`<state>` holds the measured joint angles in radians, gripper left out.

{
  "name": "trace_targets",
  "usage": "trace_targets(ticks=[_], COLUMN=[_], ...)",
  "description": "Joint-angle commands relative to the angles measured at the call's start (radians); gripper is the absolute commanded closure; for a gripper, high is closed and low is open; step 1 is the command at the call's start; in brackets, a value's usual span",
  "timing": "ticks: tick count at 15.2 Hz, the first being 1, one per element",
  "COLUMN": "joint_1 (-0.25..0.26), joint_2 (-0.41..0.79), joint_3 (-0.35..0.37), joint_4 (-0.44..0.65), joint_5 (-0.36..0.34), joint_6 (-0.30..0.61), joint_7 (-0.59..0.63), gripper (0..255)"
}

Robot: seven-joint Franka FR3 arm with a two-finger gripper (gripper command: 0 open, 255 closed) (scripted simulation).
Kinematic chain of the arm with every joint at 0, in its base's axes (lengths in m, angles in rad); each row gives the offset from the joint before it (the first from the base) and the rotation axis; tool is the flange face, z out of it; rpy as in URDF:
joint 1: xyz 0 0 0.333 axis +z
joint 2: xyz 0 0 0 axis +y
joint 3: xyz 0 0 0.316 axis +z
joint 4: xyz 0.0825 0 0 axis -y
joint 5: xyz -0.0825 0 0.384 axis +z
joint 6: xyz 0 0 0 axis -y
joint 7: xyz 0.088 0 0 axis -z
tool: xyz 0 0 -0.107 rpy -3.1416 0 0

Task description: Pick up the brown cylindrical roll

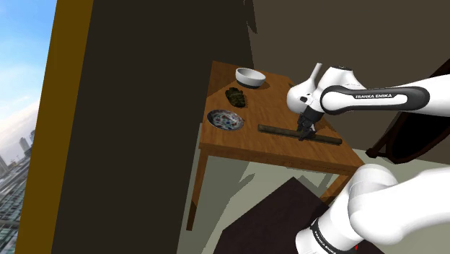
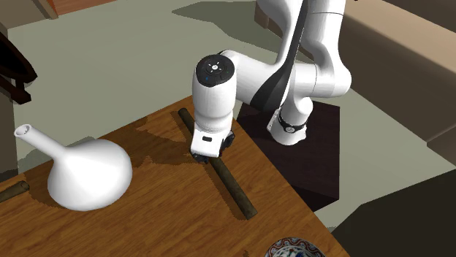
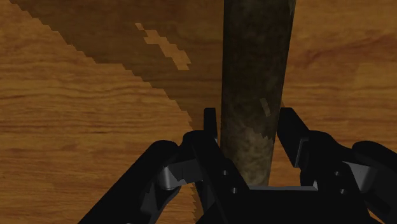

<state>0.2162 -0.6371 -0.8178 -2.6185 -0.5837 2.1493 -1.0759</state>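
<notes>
We record the shoulder view from its left: a window [image 1: 25, 108] with a city skyline, then a dark wall [image 1: 137, 115], then a wooden table [image 1: 274, 153]. On the table, a patterned plate [image 1: 225, 120] sits nearest the left edge, a dark green lump [image 1: 235, 96] lies just beyond it, and a white bowl [image 1: 249, 76] stands near the far corner. To the right of the plate the roll [image 1: 278, 130], long, thin and dark brown, lies flat along the table's near side. The gripper [image 1: 305, 134] is down on it, a little right of its middle. In the second exterior view we note, from the left, a white vase [image 2: 88, 174] resting on the table, well apart from the roll [image 2: 232, 186], which runs diagonally across the wood; the gripper [image 2: 207, 155] meets it from above, and the dark stand [image 2: 321, 157] is on the floor to the right. In the wrist view the fingers [image 3: 210, 127] flank the roll [image 3: 254, 76] and a narrow gap is visible between the left one and its side: we judge the claw around the roll but not yet clamped on it, which lies against the tabletop.
</notes>
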Motion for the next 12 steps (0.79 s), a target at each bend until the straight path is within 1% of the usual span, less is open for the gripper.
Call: trace_targets(ticks=[1,2,12], joint_1=[0.000,-0.001,-0.007], joint_2=[0.001,-0.001,-0.063], joint_3=[0.000,0.000,0.075], joint_4=[-0.001,-0.001,0.087], joint_5=[0.000,-0.001,0.042], joint_6=[0.001,0.000,-0.154], joint_7=[0.000,-0.001,-0.012], gripper=[255,255,255])
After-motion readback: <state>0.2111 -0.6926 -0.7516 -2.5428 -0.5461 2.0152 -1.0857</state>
